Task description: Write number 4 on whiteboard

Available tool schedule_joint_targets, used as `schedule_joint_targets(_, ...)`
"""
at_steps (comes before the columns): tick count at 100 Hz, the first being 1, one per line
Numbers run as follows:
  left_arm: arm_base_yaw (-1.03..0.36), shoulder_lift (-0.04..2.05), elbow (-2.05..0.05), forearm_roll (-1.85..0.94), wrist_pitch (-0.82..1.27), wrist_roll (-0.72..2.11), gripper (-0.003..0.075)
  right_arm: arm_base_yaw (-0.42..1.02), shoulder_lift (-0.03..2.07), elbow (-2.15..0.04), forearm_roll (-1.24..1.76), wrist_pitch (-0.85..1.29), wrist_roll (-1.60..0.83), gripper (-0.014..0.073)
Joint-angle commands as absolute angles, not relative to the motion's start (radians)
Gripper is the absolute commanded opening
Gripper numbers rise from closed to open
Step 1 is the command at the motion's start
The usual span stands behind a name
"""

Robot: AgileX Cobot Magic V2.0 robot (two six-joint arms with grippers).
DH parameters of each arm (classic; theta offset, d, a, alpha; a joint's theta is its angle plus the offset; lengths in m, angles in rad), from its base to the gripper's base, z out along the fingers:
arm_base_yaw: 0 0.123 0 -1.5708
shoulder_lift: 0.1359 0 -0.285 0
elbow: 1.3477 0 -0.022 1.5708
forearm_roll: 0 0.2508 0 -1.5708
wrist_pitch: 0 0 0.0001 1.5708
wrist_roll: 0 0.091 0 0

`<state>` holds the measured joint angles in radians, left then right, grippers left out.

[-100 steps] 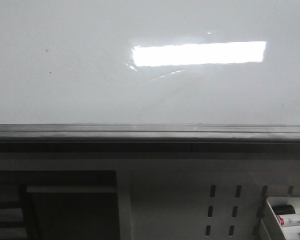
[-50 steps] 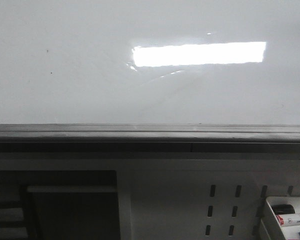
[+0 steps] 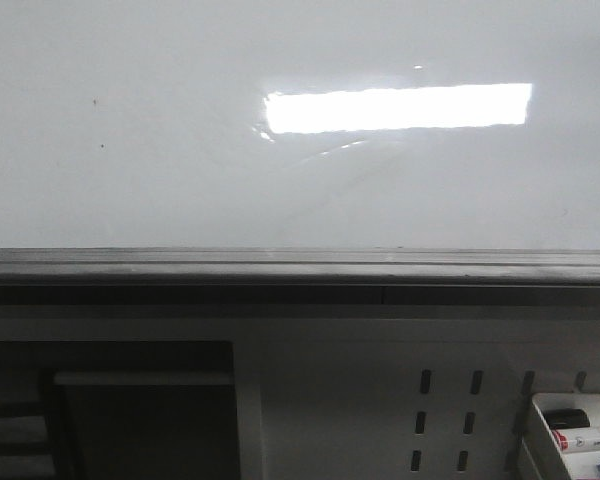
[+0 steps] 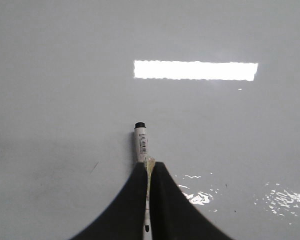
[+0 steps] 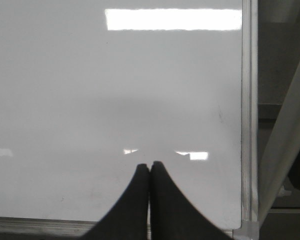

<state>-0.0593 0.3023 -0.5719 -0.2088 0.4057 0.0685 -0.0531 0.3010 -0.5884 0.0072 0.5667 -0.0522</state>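
1. Whiteboard fills the upper half of the front view: glossy white, with a bright rectangular glare right of centre and two tiny dark specks at upper left.
2. No drawn stroke of a 4 visible on the board in any view; only faint specks and smudges.
3. Grey ledge runs across the middle of the front view, along the board's lower edge.
4. In the left wrist view, left pincer closed on a marker: black fingers pressed together around the barrel, at the lower centre of the frame.
5. Marker barrel white with a small printed label, dark end pointing toward frame top, just under the glare; a thin dark end shows low between the fingers. Cannot tell whether either end touches the board.
6. In the right wrist view, right pincer closed on nothing, black fingers meeting at lower centre over bare board surface.
7. Metal frame edge of the board runs down the right side of the right wrist view, with a corner at lower right.
8. Neither arm visible in the front view.
9. Below the ledge in the front view: grey perforated panel with dark slots, and a dark opening at lower left.
10. White tray at the lower right corner, holding a marker with a red and white label and a blue item, cut off by the frame edge.
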Motion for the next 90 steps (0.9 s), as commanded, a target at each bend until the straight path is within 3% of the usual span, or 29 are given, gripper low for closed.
schedule_joint_targets(1, -0.06, 0.32, -0.603, -0.217, 0.34, 0.065, -0.002, -0.059, 0.318, -0.623, 0.011, 0.501, -0.065, -0.0069)
schedule_joint_targets(12, -0.06, 0.32, -0.603, -0.213, 0.337, 0.065, -0.0014, -0.059, 0.318, -0.623, 0.011, 0.501, -0.064, -0.0049)
schedule_joint_targets(17, -0.06, 0.32, -0.603, -0.209, 0.335, 0.065, 0.0027, -0.059, 0.318, -0.623, 0.011, 0.497, -0.064, 0.0)
schedule_joint_targets(24, -0.06, 0.32, -0.603, -0.203, 0.335, 0.065, 0.016, -0.059, 0.318, -0.623, 0.011, 0.497, -0.064, 0.0134)
schedule_joint_targets(36, -0.06, 0.32, -0.603, -0.2, 0.335, 0.065, 0.0465, -0.059, 0.318, -0.623, 0.007, 0.497, -0.064, 0.0395)
schedule_joint_targets(42, -0.06, 0.32, -0.603, -0.207, 0.335, 0.065, 0.0537, -0.059, 0.318, -0.623, 0.007, 0.497, -0.064, 0.047)
schedule_joint_targets(90, -0.06, 0.339, -0.599, -0.232, 0.319, 0.065, 0.0545, -0.059, 0.318, -0.623, 0.007, 0.495, -0.064, 0.0491)
